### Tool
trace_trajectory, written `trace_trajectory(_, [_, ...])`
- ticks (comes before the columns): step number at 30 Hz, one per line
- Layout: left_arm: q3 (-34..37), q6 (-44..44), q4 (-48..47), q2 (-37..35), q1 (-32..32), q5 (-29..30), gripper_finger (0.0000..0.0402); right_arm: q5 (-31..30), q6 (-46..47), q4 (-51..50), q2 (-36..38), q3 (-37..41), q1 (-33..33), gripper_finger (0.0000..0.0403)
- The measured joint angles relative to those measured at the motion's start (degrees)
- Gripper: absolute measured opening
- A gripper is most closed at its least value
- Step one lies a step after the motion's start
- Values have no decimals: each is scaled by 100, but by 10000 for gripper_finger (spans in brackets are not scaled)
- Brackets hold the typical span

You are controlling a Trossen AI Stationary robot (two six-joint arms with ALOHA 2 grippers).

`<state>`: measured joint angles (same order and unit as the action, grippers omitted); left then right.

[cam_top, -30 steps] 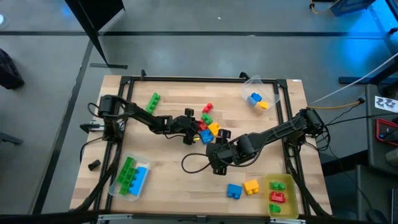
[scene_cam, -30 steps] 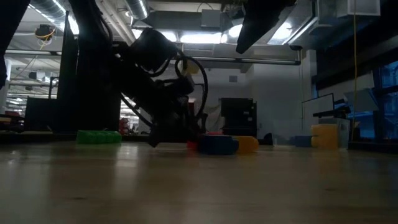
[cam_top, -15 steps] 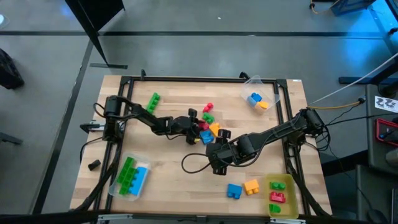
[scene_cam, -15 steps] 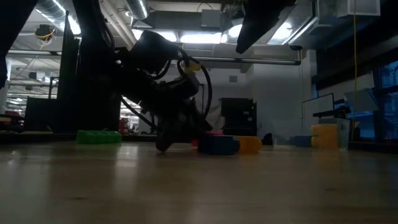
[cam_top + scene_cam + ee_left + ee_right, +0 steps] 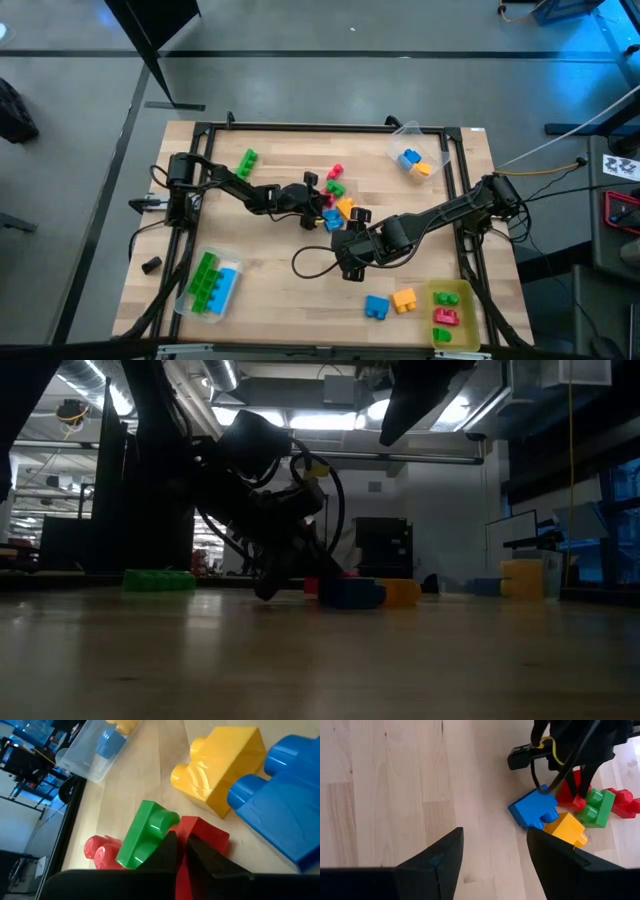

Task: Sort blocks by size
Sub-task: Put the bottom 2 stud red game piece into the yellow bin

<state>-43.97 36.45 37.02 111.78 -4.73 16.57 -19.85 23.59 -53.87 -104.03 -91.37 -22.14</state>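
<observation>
Wooden worktop (image 5: 270,290): left gripper (image 5: 181,851) fingers pinch a red block (image 5: 202,838) in the central pile; right gripper (image 5: 492,851), fingers spread empty, waits beside.

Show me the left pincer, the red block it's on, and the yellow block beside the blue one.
left pincer (image 5: 182,851), left wrist view, between the fingertips.
red block (image 5: 207,837), left wrist view, on its top face past the fingertips.
yellow block (image 5: 222,767), left wrist view, on its side face.
</observation>
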Motion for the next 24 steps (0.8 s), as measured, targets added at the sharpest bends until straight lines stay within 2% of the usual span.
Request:
trace_trajectory(4, [0, -186, 26, -10, 0, 14, 8, 235, 37, -6, 0, 0, -1, 220])
trace_trajectory(9, [-9, -1057, -8, -145, -2, 8, 4, 439, 375, -180, 23, -2, -83, 220])
trace_trajectory(12, [-46, -1603, -83, -263, 0, -38, 3, 225, 726, -339, 75, -4, -218, 220])
trace_trajectory(20, [-270, -2725, -33, -641, 41, -69, 1, -668, 2378, -1146, 96, -11, -423, 220])
trace_trajectory(24, [-442, -3142, -23, -791, 101, -594, 1, -728, 2432, -1692, 131, -11, -489, 220])
